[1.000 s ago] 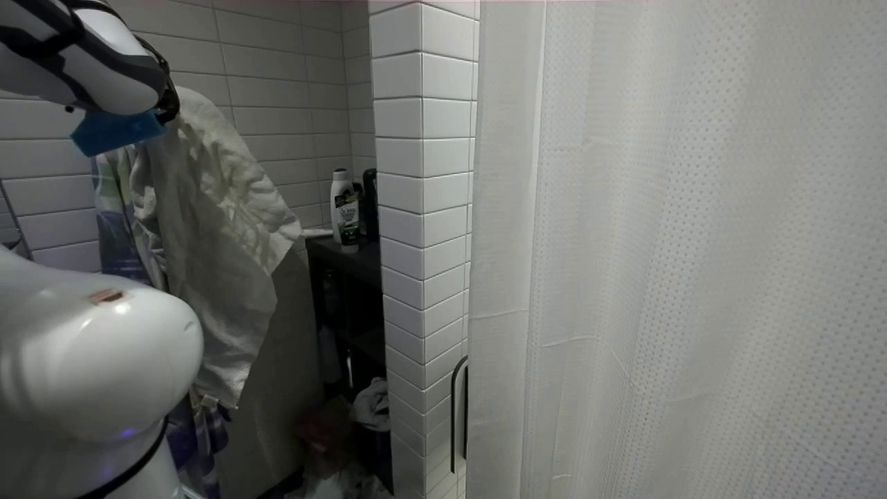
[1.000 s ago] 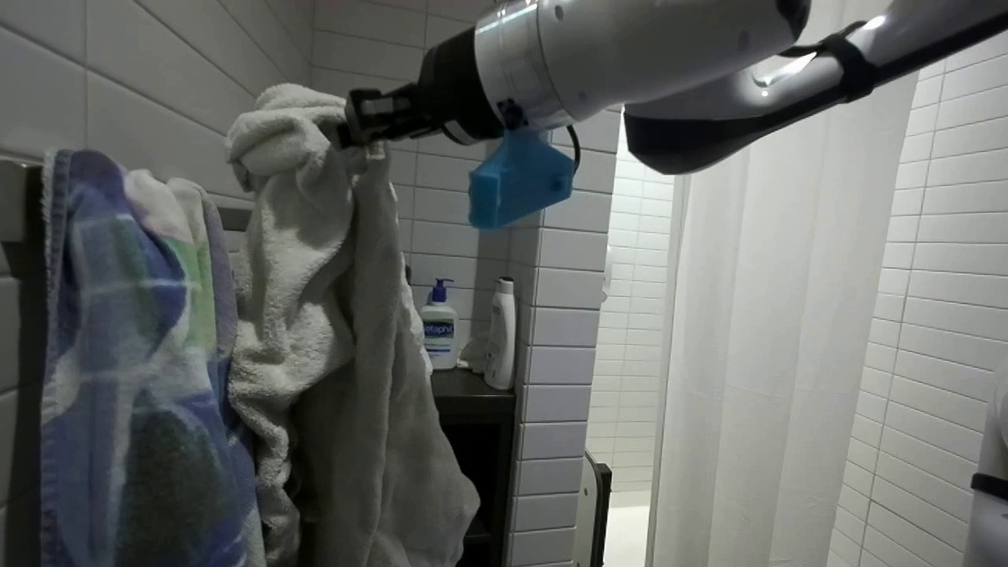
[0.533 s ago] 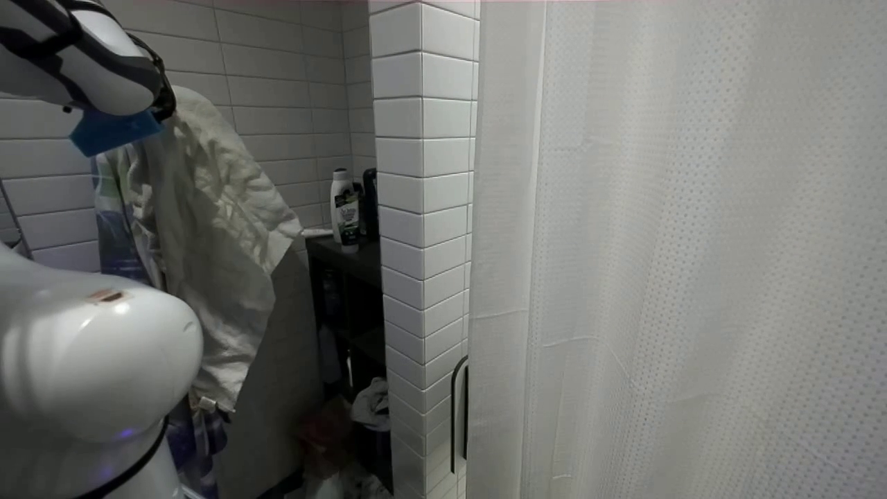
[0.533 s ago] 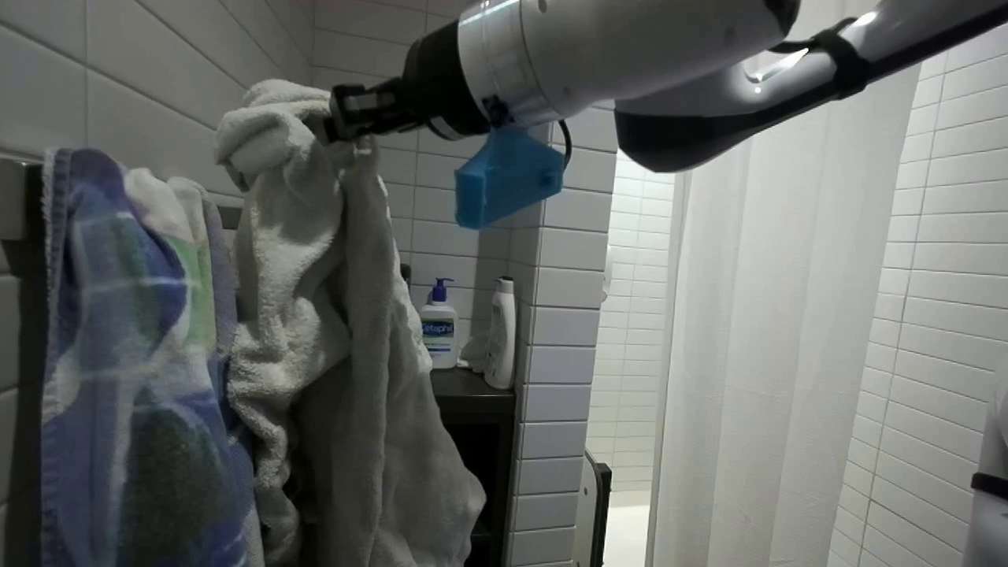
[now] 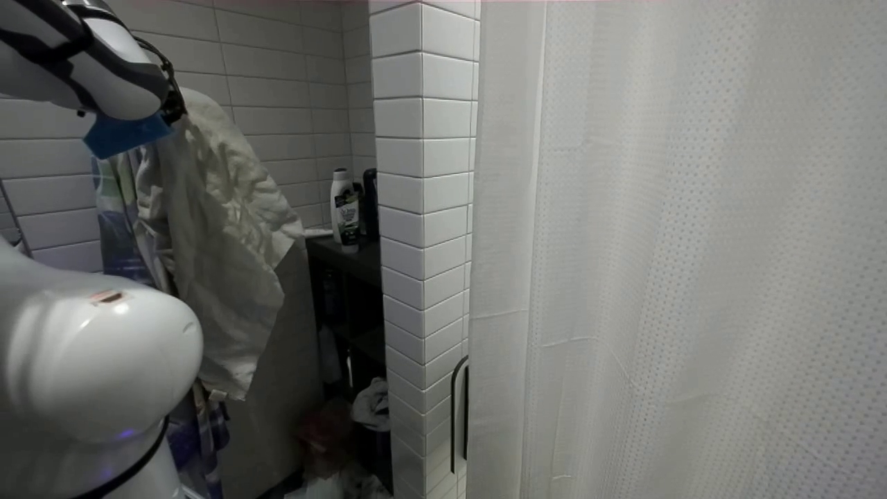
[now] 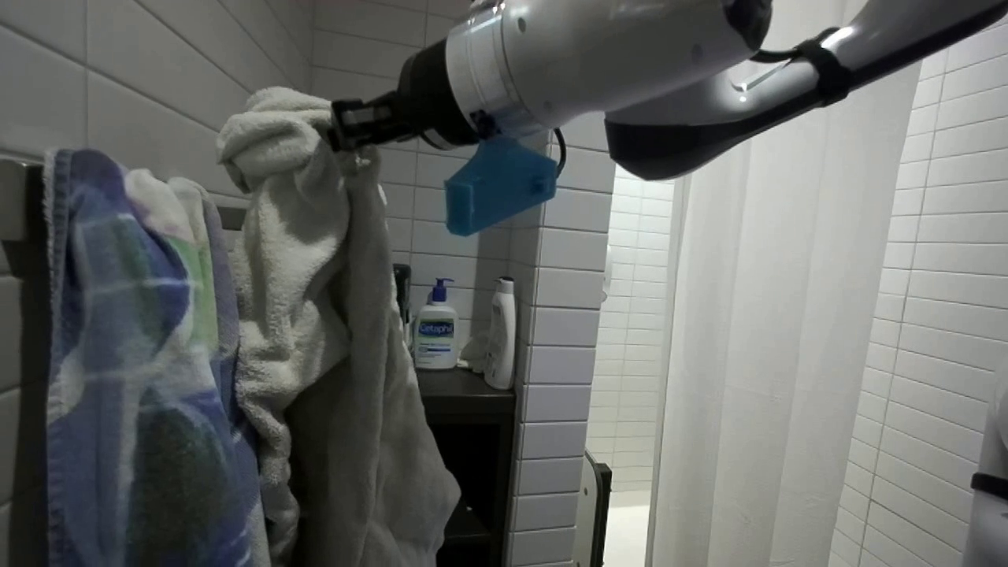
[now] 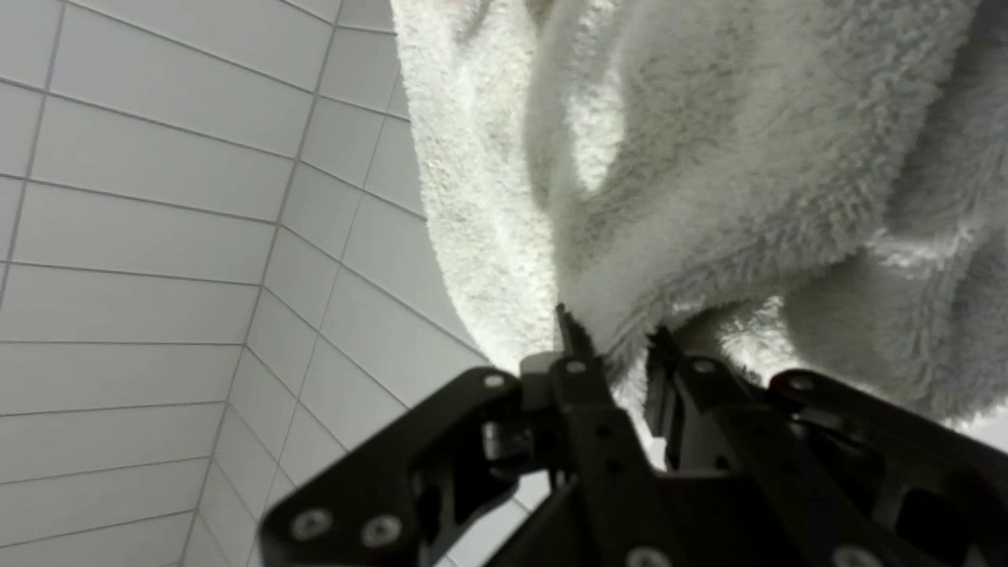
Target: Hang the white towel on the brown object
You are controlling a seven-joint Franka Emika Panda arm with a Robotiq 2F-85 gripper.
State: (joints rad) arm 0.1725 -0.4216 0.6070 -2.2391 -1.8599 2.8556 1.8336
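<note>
The white towel [image 6: 295, 315] hangs from my gripper [image 6: 340, 126], bunched at the top and falling in long folds. It also shows in an exterior view [image 5: 222, 229] and fills much of the wrist view [image 7: 709, 157]. In the wrist view my gripper [image 7: 613, 327] has a towel fold pinched between its fingers, so it is shut on the towel. A dull grey-brown bar [image 6: 20, 201] runs along the tiled wall, and a short stretch of it shows just left of the white towel. It may be the brown object. The towel's bunched top is above the bar's height; contact is hidden.
A blue and green patterned towel [image 6: 134, 339] hangs over the bar beside the white towel. A dark shelf [image 6: 465, 386] holds a pump bottle [image 6: 435, 331] and a white bottle [image 6: 501, 335]. A tiled pillar [image 5: 423, 208] and a white curtain [image 5: 658, 242] stand beyond.
The arm has shifted slightly, and the gripper has risen a little, then come down. The towel's lower edge has swung, uncovering more of the pump bottle. The towel stays in the gripper.
</note>
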